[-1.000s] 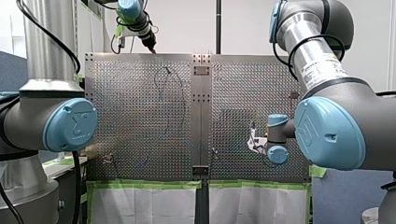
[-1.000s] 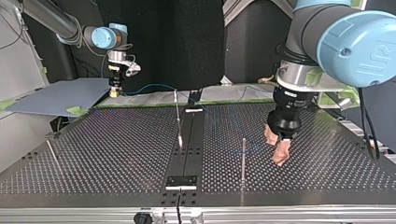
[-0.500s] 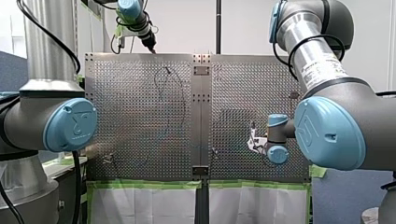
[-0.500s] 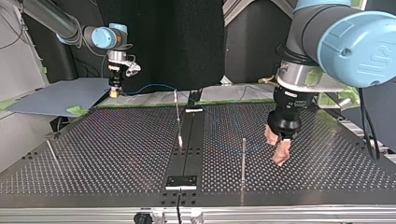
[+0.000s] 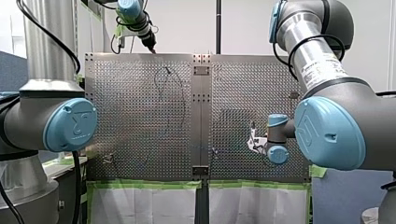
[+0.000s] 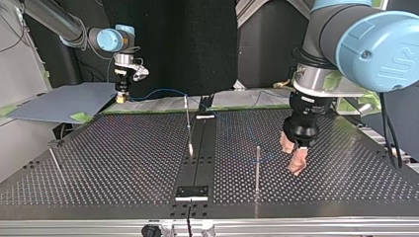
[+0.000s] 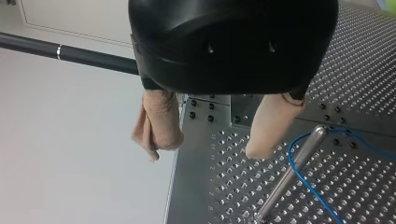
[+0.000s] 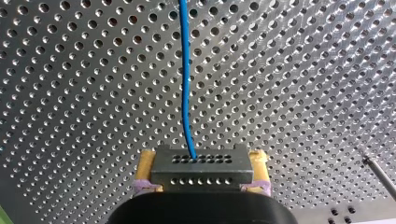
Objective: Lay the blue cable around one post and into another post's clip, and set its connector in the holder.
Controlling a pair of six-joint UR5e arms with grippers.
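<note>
**Blue cable held by its connector, with a bend at one post.**
The perforated table (image 6: 123,148) carries thin upright metal posts. My left gripper (image 7: 208,149) hangs over it, right of centre in the top view. Its beige-padded fingers (image 7: 159,126) stand apart with nothing between them, just beside one post (image 7: 292,172). The blue cable (image 8: 186,84) bends around that post. My right gripper (image 6: 120,96), near the table's far edge at the top view's left, is clamped by its yellow pads (image 8: 145,163) on the grey connector (image 8: 201,168). The cable runs from the connector straight ahead over the holes.
</note>
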